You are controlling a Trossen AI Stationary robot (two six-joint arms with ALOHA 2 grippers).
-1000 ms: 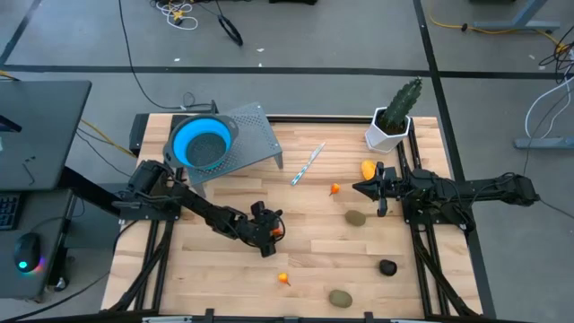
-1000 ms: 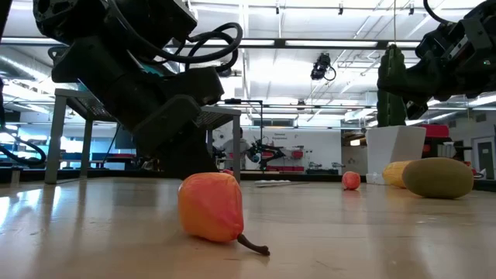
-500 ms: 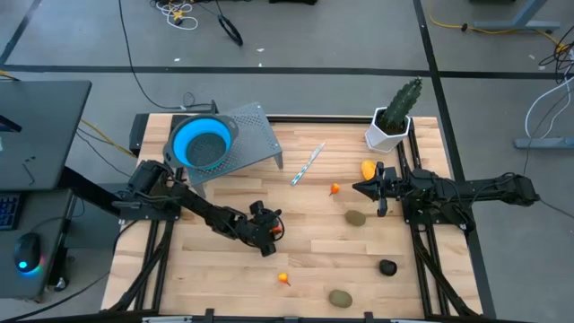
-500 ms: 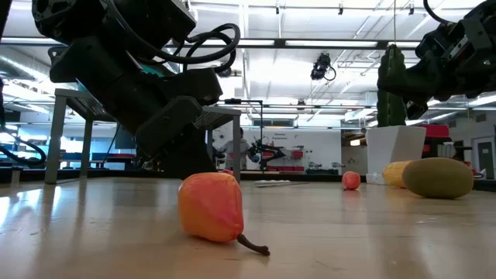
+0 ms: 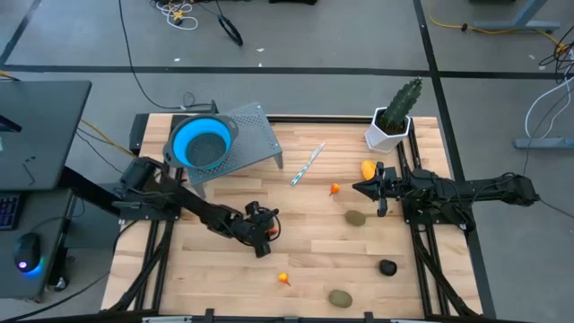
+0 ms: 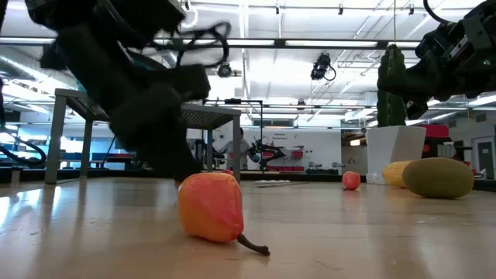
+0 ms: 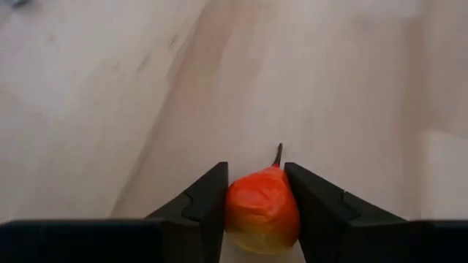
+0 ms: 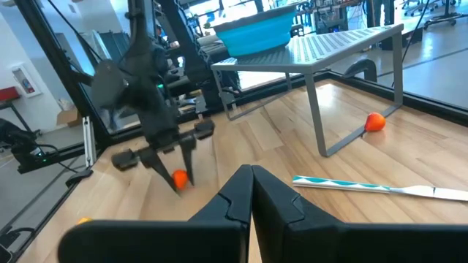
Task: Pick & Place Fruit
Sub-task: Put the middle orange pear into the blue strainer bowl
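Orange toy fruit (image 7: pixel 261 210) is sitting clamped between the left gripper (image 7: pixel 256 201) fingers, just above the wooden surface (image 5: pixel 314 242). Right gripper (image 8: pixel 252 191) is waiting closed and empty, well apart. Risk: the rounded fruit may be slipping out during lifting, since only the fingertips are holding it.

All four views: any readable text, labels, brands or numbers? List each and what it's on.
None readable.
Low view: signs in the room behind the table are too blurred to read.
Right wrist view: red wall box has no legible marking.
Fruit, blue bowl and grippers carry no lettering.
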